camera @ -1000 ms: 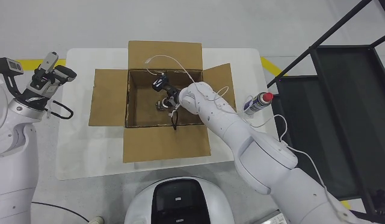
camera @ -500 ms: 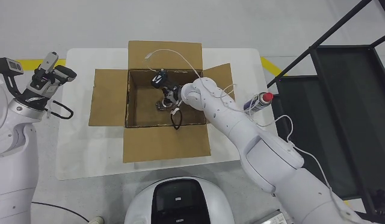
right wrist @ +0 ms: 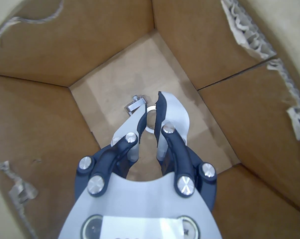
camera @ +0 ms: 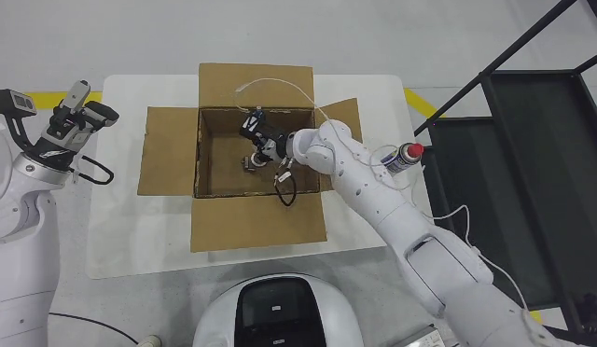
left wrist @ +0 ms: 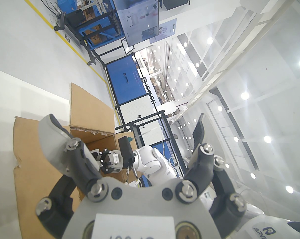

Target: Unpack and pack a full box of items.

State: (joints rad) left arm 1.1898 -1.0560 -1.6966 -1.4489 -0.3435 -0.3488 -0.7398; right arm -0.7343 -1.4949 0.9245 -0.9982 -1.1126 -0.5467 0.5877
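An open cardboard box [camera: 168,151] sits on the white table [camera: 121,244]. My right gripper [camera: 256,157] is down inside it. In the right wrist view the right gripper [right wrist: 151,102] is slightly open above a small shiny metal fitting [right wrist: 135,105] that rests on the box floor [right wrist: 110,93], a ring of it seen beyond the pads. The same fitting [camera: 250,163] shows in the top view near the middle of the box. My left gripper [camera: 82,100] is held off the table's left edge, and the left wrist view has the left gripper [left wrist: 125,125] open and holding nothing.
A spray can [camera: 401,159] with a red cap lies on the table just right of the box. All box flaps are folded outward; the near flap [camera: 256,221] covers the table in front. A dark metal rack [camera: 522,160] stands to the right.
My right forearm and elbow have swung to the right and toward the near side, while its gripper is now above the metal fitting in the box. The left arm has not moved.
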